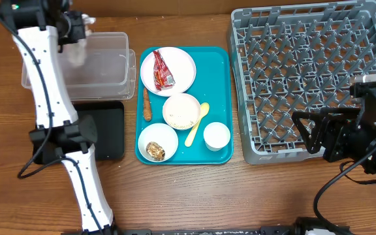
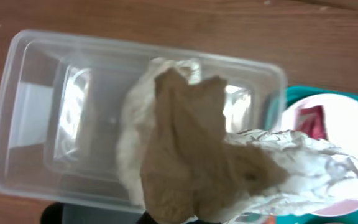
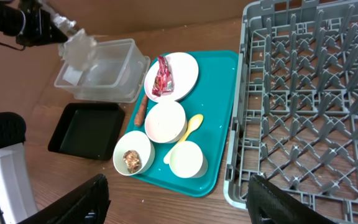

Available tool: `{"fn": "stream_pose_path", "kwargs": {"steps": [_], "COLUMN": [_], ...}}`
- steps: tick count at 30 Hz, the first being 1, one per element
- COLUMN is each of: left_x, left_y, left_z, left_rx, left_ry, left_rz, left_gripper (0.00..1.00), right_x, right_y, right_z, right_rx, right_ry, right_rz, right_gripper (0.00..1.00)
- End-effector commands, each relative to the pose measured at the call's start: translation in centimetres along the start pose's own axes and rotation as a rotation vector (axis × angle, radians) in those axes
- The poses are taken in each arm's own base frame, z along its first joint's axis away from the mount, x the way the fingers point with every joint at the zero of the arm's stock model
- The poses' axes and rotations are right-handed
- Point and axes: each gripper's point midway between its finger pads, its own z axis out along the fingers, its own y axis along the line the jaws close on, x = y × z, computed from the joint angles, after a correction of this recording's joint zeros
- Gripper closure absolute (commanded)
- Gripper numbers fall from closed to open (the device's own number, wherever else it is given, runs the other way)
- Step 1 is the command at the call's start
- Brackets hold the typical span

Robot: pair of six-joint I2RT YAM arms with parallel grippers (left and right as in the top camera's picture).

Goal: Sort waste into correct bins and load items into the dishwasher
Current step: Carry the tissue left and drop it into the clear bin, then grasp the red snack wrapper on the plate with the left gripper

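Our left fingers [image 1: 74, 30] are clenched on the white tissue [image 2: 185, 155], which dangles right above the clear tub [image 2: 36, 112] and isn't inside yet. So we reckon we're at the drop step of waste-sorting, and the next move is just letting go. The red wrapper [image 1: 162, 70] sits on the plate [image 1: 183, 62] on the teal tray [image 1: 220, 98]. Our right fingers [image 3: 92, 196] are spread and empty, above the dish rack [image 1: 305, 59].

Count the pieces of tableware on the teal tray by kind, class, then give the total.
Plate: 1
Bowls: 2
Cup: 1
Spoon: 1
Total: 5
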Motion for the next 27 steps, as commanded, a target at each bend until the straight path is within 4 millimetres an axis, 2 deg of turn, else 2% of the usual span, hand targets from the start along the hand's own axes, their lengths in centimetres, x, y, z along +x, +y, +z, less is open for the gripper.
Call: {"fn": "stream_pose_path", "kwargs": {"steps": [1,3,4,7,8,9,13,18,19,23,27], "left_x": [1.7,2.8,3.3,4.2,4.3,4.3,3.3,1.8,1.6,1.7,2.9], "left_y": [0.1,0.1,0.1,0.2,0.2,0.2,0.1,-0.8,-1.6,-8.3,-14.3], "left_z": [1.6,3.3,4.1,6.0,6.2,6.2,5.3,2.7,2.1,0.5,0.9], "left_rx": [-0.002,-0.006,-0.007,-0.009,-0.009,-0.009,-0.008,0.022,0.061,0.303,0.343], "left_ry": [0.094,0.155,0.18,0.228,0.23,0.229,0.184,0.106,0.094,0.057,0.069], "left_rz": [0.006,0.02,0.024,0.028,0.027,0.027,0.029,0.046,0.069,0.219,0.327], "left_gripper": [0.96,0.96,0.91,0.22,0.05,0.0,0.0,0.0,0.0,0.04,0.05], "right_x": [-0.4,-0.5,-0.5,-0.6,-0.7,-0.7,-0.7,-0.7,-0.7,-0.7,-0.6], "right_y": [0.0,0.0,0.0,0.0,0.0,0.0,-0.1,-0.1,-0.1,-0.1,-0.1], "right_z": [-0.2,-0.1,-0.1,0.0,0.0,0.0,0.0,0.0,0.0,0.0,0.0], "right_rx": [0.004,0.004,0.004,0.004,0.004,0.004,0.004,0.004,0.004,0.004,0.004], "right_ry": [-0.018,-0.016,-0.015,-0.019,-0.021,-0.022,-0.022,-0.021,-0.021,-0.02,-0.017], "right_rz": [-0.014,-0.014,-0.013,-0.015,-0.016,-0.017,-0.017,-0.016,-0.016,-0.016,-0.014], "right_gripper": [0.27,0.27,0.27,0.27,0.27,0.27,0.27,0.26,0.27,0.27,0.27]}}
